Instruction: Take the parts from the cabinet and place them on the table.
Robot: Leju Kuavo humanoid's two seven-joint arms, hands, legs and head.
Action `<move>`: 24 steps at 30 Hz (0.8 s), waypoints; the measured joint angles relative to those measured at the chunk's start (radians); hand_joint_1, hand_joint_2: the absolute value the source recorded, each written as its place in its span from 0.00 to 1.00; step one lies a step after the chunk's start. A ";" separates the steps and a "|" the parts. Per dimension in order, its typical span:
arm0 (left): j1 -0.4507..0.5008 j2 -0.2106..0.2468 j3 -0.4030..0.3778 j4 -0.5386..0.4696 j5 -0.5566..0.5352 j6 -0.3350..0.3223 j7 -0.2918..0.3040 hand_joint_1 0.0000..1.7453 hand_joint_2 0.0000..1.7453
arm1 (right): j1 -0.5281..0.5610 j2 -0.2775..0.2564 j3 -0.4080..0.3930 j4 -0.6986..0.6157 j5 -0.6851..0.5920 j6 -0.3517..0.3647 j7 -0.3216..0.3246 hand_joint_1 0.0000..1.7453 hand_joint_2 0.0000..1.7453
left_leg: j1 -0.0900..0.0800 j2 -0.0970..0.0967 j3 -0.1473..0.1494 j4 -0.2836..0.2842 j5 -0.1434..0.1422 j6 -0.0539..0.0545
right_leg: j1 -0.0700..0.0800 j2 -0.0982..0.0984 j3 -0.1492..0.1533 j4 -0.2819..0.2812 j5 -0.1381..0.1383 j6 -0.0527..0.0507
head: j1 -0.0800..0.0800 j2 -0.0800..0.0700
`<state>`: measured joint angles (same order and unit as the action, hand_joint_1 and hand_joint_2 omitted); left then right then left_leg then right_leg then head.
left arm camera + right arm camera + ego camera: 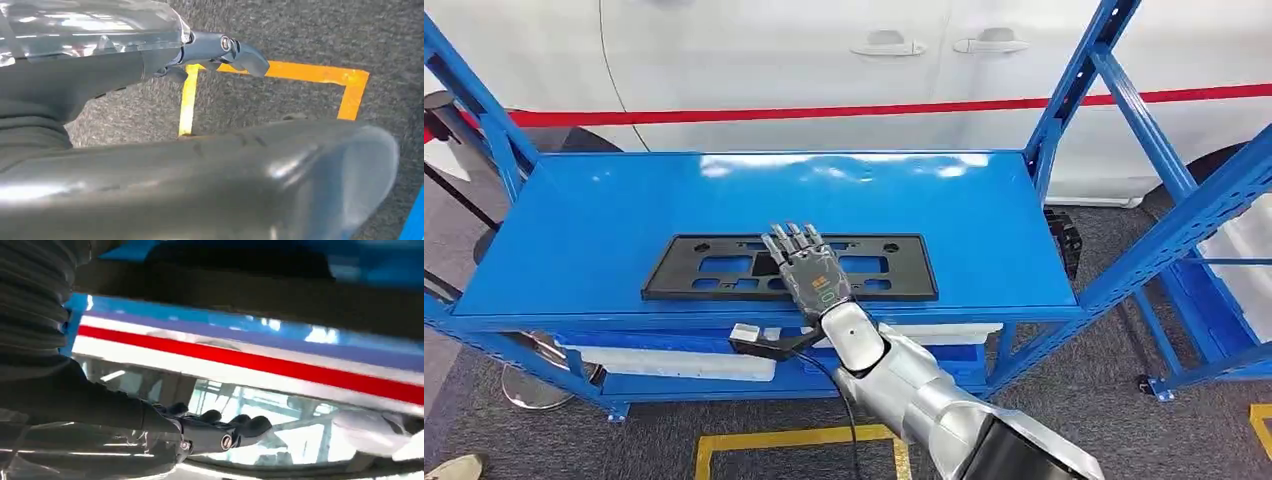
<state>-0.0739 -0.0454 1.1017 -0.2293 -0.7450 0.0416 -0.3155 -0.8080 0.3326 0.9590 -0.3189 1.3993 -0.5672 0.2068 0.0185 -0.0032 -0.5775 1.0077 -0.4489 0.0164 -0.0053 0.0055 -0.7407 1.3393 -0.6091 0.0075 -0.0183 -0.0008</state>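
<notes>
Reaching over the near edge of the blue shelf [604, 215], my right hand [809, 272] hovers above the middle of the black plastic frame [714, 268], fingers stretched forward and gripping nothing. I judge the frame light, stiff and thin, with cutouts, likely to slide on the glossy paint and flex if lifted by one end; the near long rail by its middle looks the best hold. Its long axis runs left to right, parallel to the shelf's front edge. My left hand [220, 52] hangs over the carpet; I cannot tell how far open
</notes>
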 joint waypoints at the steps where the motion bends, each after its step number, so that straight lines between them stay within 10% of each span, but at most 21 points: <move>1: 0.000 0.000 0.000 0.000 -0.002 0.000 -0.002 0.00 0.00 | 0.000 -0.002 0.000 0.005 0.023 0.022 0.019 0.00 1.00 | 0.000 -0.001 0.001 0.000 0.000 0.000 | 0.000 0.000 -0.002 -0.004 0.019 -0.002 | 0.000 0.000; 3: 0.000 0.000 0.000 0.000 -0.006 -0.002 -0.003 0.00 0.00 | -0.006 -0.003 0.000 0.010 0.052 0.058 0.047 0.24 1.00 | -0.002 -0.003 0.005 0.000 -0.001 -0.001 | 0.002 0.000 0.059 -0.134 0.105 -0.012 | 0.000 0.000; 4: -0.001 0.000 0.000 0.000 -0.007 -0.003 -0.005 0.00 0.00 | -0.015 -0.003 0.000 0.012 0.059 0.073 0.056 0.94 1.00 | -0.004 -0.003 0.008 0.000 -0.003 -0.002 | 0.004 0.000 0.109 -0.237 0.154 -0.021 | 0.000 0.000; 11: -0.003 0.002 0.000 0.002 -0.009 -0.009 -0.010 0.00 0.00 | -0.030 -0.015 -0.016 0.030 0.073 0.120 0.074 0.98 1.00 | -0.005 -0.002 -0.005 0.017 -0.023 -0.036 | 0.002 0.000 0.151 -0.342 0.169 -0.041 | -0.001 0.000; 14: -0.003 0.002 0.000 0.002 -0.009 -0.009 -0.010 0.00 0.00 | -0.028 -0.016 -0.016 0.034 0.075 0.120 0.074 0.98 1.00 | -0.001 -0.002 -0.101 0.228 -0.128 -0.045 | 0.003 -0.002 0.151 -0.341 0.168 -0.048 | -0.002 0.000; 16: -0.001 0.002 0.000 0.002 -0.009 -0.009 -0.010 0.00 0.00 | -0.026 -0.020 -0.016 0.037 0.077 0.120 0.074 0.98 1.00 | 0.002 -0.001 -0.144 0.305 -0.135 -0.053 | 0.003 -0.001 0.150 -0.339 0.168 -0.047 | -0.002 0.000; 19: -0.003 0.003 0.000 0.002 -0.008 -0.010 -0.014 0.00 0.00 | -0.029 -0.021 -0.022 0.039 0.081 0.119 0.071 0.96 1.00 | 0.010 0.000 -0.050 0.106 -0.009 -0.057 | -0.001 0.001 0.155 -0.329 0.159 -0.039 | -0.002 0.000; 20: -0.004 0.002 0.000 0.002 -0.008 -0.010 -0.015 0.00 0.00 | -0.030 -0.021 -0.023 0.039 0.081 0.119 0.071 0.95 1.00 | 0.013 0.001 -0.013 0.023 0.006 -0.056 | -0.002 0.001 0.155 -0.321 0.152 -0.033 | -0.002 0.000; 24: -0.004 0.002 0.001 0.002 -0.007 -0.012 -0.017 0.00 0.00 | -0.033 -0.021 -0.032 0.039 0.084 0.116 0.069 0.95 1.00 | 0.001 -0.003 -0.008 0.015 -0.005 -0.032 | 0.005 0.003 0.147 -0.318 0.155 -0.016 | 0.000 0.000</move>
<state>-0.0782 -0.0439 1.1025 -0.2270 -0.7523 0.0298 -0.3323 -0.8410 0.3117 0.9274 -0.2796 1.4832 -0.4513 0.2758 0.0192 -0.0063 -0.5856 1.0228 -0.4543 -0.0155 -0.0007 0.0084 -0.5936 1.0216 -0.4541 -0.0089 -0.0183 -0.0008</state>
